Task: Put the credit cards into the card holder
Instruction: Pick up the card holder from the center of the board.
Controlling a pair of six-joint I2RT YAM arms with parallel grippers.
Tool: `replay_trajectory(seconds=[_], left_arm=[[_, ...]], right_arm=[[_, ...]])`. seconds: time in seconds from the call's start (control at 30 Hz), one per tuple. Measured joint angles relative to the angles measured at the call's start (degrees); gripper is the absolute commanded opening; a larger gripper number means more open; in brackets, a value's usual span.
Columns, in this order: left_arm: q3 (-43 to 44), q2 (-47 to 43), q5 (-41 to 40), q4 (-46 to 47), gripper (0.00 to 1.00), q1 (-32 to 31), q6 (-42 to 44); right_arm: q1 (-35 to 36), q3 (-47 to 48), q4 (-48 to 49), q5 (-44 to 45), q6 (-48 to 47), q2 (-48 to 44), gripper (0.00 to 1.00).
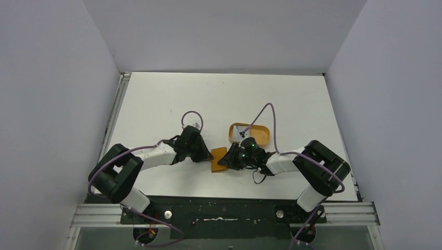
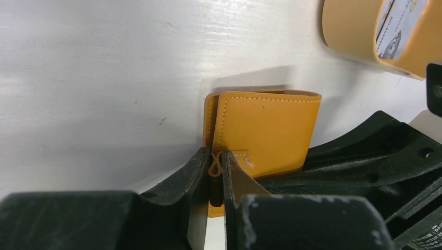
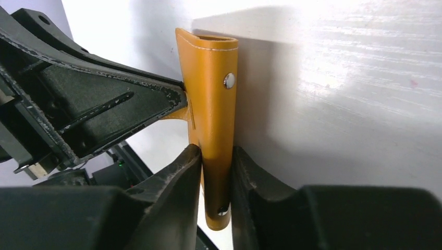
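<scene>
Your left claw (image 1: 208,154) and right claw (image 1: 230,159) meet over the near middle of the white worktop (image 1: 172,99), and both have hold of the tan-orange card holder (image 1: 219,159) between them.

From your left wrist camera, the left claw (image 2: 215,161) is pressed together on one thin leather layer at the holder's near edge. The rest of the card holder (image 2: 266,133) stands open beyond the fingertips, its white stitching running along the top. The right arm's black frame crosses just beside it on the right.

From your right wrist camera, the card holder (image 3: 213,104) stands on edge, folded into a narrow upright strip with a snap stud (image 3: 228,79) facing the lens. The right claw (image 3: 215,151) has a finger on either side of that strip. Both seem to touch the leather, so you are pinching it here as well. The left claw's black finger reaches in from the left and touches the strip's side. You cannot tell from these views whether the holder rests on the worktop or hangs just above it.

The orange oval tray (image 1: 263,138) sits just beyond the right claw, apart from the holder. In the left wrist view a pale printed credit card (image 2: 398,28) leans inside the tray (image 2: 349,31).
</scene>
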Motion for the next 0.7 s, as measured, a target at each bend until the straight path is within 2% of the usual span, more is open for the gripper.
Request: replay_trajectory(seconds=[0.1,0.17,0.2,0.3,0.37,0.53,0.57,0.6,0.7], left_arm=[[-0.3,0.0,0.4,0.6,0.0,0.3,-0.2],[-0.5,-0.2,0.5,0.8,0.0,0.5,-0.6],[-0.5,-0.5,0.6,0.7,0.05,0.5,-0.9],[-0.8,-2.3,1.1,-1.2,0.42,0.5,-1.4],[-0.7,-5.7,-0.6,-7.0,0.6,0.9,-1.1],[3.5,-22.4,-8.7,-26.0,0.82,2.8,0.8],[6.1,-25.9,-10.7,-29.1,0.93,2.9,1.3],[8.8,-28.7,-12.6,-31.4,0.97,2.9,1.7],[16.8,-37.2,-19.3,-34.7,0.97,3.0,2.7]], right_arm=[[-0.3,-0.2,1.2,-1.3,0.5,0.3,0.01],[-0.3,-0.2,1.0,-1.3,0.0,-0.1,0.0],[-0.2,-0.1,0.5,-1.1,-0.5,-0.5,0.0],[0.9,1.8,-6.9,0.5,-4.1,-4.3,0.0],[2.1,4.8,-16.0,2.3,-8.0,-9.0,0.0],[2.9,18.1,-36.9,9.0,-20.6,-22.4,0.0],[3.3,21.7,-40.5,11.2,-23.7,-24.1,0.0],[3.6,25.0,-43.6,13.9,-26.8,-25.4,0.0],[7.8,34.2,-51.9,25.1,-37.2,-27.3,0.0]])
